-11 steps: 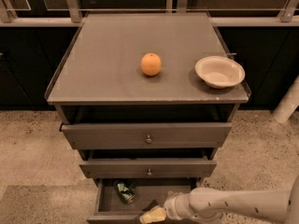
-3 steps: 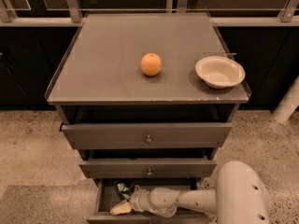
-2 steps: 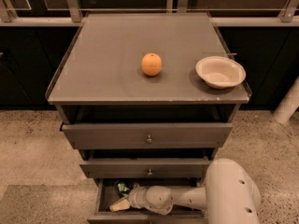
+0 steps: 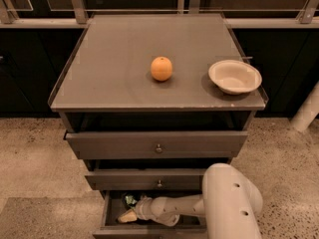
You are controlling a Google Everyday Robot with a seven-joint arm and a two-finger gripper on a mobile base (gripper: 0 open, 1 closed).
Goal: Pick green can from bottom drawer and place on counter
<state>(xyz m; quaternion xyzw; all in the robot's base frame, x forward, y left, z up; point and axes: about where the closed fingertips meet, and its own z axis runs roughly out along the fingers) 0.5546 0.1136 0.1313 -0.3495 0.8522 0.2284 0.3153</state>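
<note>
Green can (image 4: 129, 199) in bottom drawer (image 4: 106, 214) — gripper (image 4: 126, 216) just beside it, grip unclear; orange (image 4: 161, 68), bowl (image 4: 234, 76) on counter (image 4: 109, 54).

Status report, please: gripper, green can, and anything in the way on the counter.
Gripper inside bottom drawer, left side. Green can just beyond it, not yet lifted. Orange and bowl sit on counter.

We see a round orange (image 4: 161, 68). A pale bowl (image 4: 235, 76) sits at 3 o'clock from it, well apart. At 6 o'clock from the orange are two grey drawers, the top drawer (image 4: 124, 144) and the middle drawer (image 4: 124, 179), each with a small round knob (image 4: 158, 148). At 4 o'clock from the bowl we see a white pole (image 4: 306, 109) on the speckled floor (image 4: 30, 153). The gripper (image 4: 127, 215) is at 7 o'clock from the middle drawer.
</note>
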